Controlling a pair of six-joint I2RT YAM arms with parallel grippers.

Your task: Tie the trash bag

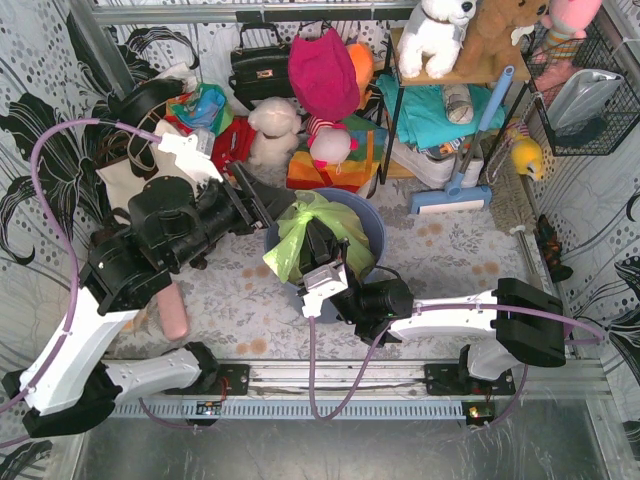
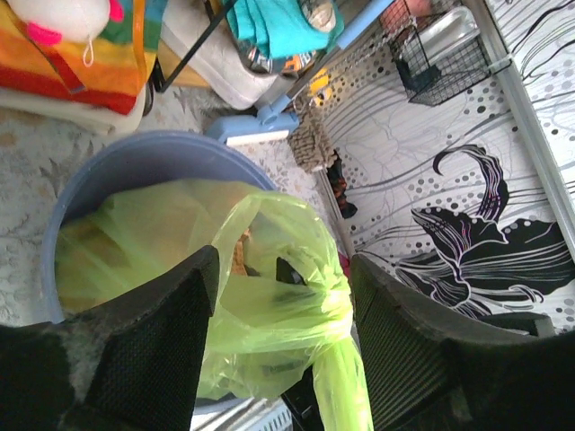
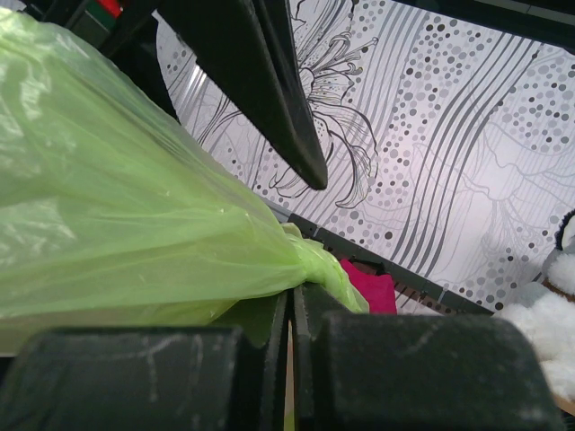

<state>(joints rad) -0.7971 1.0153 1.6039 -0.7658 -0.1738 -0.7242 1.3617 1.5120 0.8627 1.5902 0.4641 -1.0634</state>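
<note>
A: Where's the trash bag?
B: Sits in blue bin, neck gathered. R gripper pinches neck tight; L gripper spread wide, twisted strand btwn its fingers.

White wallpaper with black flowers and dots closes in both sides. The tabletop wears a pale, faded floral cover. At the back, a dark metal shelf rack carries folded cloths and soft toys. A black wire basket hangs on the right wall. The light is even.
</note>
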